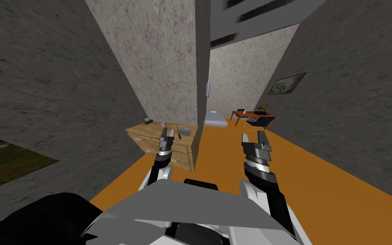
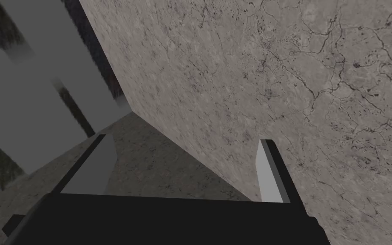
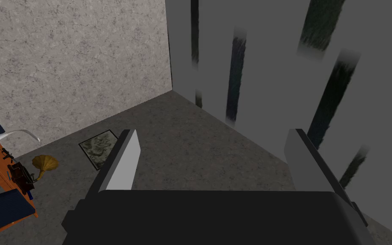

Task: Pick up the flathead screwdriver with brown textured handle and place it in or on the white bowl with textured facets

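Screwdriver (image 1: pixel 178 131): thin, dark, lying beside grey bowl (image 1: pixel 185 132).

The wooden dresser (image 1: pixel 146 131) carries a screwdriver (image 1: pixel 178 130), bowl (image 1: pixel 185 132) and small dark object (image 1: pixel 148 121).

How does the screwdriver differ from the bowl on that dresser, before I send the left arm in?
The screwdriver is a thin dark stick lying flat; the bowl is round, light grey and open upward. The screwdriver lies nearer the left gripper; the bowl sits just past it, toward the right end of the dresser. Both rest close together on the wooden dresser top, and neither is held; the left gripper is open.
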